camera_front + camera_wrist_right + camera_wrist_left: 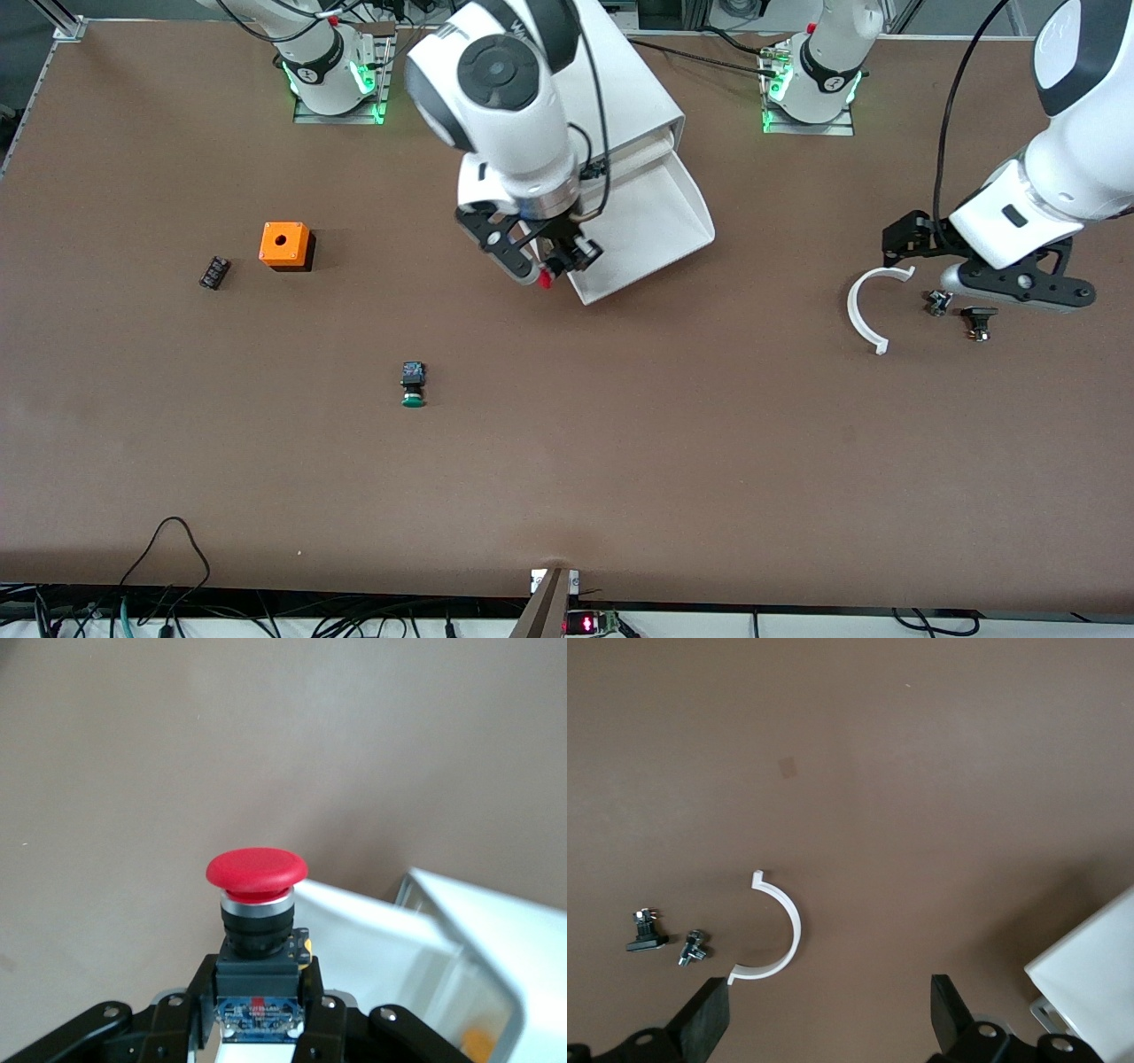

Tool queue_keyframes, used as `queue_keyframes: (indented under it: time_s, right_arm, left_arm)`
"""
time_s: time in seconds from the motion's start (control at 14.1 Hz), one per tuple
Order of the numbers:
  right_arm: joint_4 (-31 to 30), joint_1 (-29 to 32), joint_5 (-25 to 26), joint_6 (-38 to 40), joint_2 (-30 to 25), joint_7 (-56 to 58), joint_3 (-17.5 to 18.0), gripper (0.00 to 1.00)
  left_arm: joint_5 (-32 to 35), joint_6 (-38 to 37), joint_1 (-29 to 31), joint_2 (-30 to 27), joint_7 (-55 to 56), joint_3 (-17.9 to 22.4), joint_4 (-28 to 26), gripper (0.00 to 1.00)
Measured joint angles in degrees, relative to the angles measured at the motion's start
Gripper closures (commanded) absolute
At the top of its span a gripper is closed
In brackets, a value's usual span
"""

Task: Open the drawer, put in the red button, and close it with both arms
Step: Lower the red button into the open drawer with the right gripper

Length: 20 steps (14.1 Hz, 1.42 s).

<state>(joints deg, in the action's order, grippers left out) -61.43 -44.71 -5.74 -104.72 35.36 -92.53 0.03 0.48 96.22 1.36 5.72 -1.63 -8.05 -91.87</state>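
Holding the red button [257,870] by its black body, the right gripper [551,262] hangs over the front edge of the pulled-out drawer [660,221]; front view catches only a red speck at the fingers, while the right wrist view gives the whole glossy mushroom cap, a silver collar and a blue label between the fingers [190,1028]; left gripper [831,1014] waits with fingers spread wide above a white half-ring [778,926] and two small black parts [664,939] toward the left arm's end; green-capped button [413,385] lies nearer the front camera.
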Motion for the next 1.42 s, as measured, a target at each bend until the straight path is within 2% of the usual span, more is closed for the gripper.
queue_keyframes:
  time_s: [0.14, 0.43, 0.64, 1.06, 1.13, 1.2, 1.28, 1.42]
  right_arm:
    - [-0.1, -3.0, 0.0, -3.2, 1.4, -6.9, 0.0, 1.0]
    - [-0.5, -6.7, 0.0, -9.1, 6.6, -16.4, -0.1, 1.0]
    - [-2.5, -7.6, 0.0, -13.5, 8.8, -18.2, -0.1, 1.0]
    - [-6.2, -8.6, 0.0, -17.4, 9.0, -18.3, -0.1, 1.0]
    - [-6.5, -8.7, 0.0, -17.6, 9.1, -18.3, -0.1, 0.89]
    - [-6.7, -8.8, 0.0, -17.7, 9.1, -18.3, -0.1, 0.4]
    - [-6.8, -8.8, -0.1, -17.8, 9.1, -18.4, -0.1, 0.01]
    - [-6.8, -8.8, -1.1, -17.9, 9.1, -18.4, -0.2, 0.0]
  left_arm:
    - [-0.4, 1.4, 0.0, -2.2, 0.0, 1.0, -3.4, 0.0]
    - [-0.4, 2.0, -0.1, -3.2, 0.5, 1.3, -4.6, 0.0]
    - [-0.4, 2.1, -0.1, -3.2, 2.0, 1.9, -4.8, 0.0]
    - [-0.4, 2.0, 0.1, -3.1, 2.6, 2.2, -4.9, 0.0]
    - [-0.4, 2.0, 0.1, -3.1, 2.6, 2.2, -4.9, 0.0]
    - [-0.4, 2.0, 0.1, -3.1, 2.6, 2.2, -4.9, 0.0]
    - [-0.4, 2.0, 0.1, -3.1, 2.7, 2.2, -4.9, 0.0]
    - [-0.4, 2.0, 0.1, -3.1, 2.7, 2.2, -4.9, 0.0]
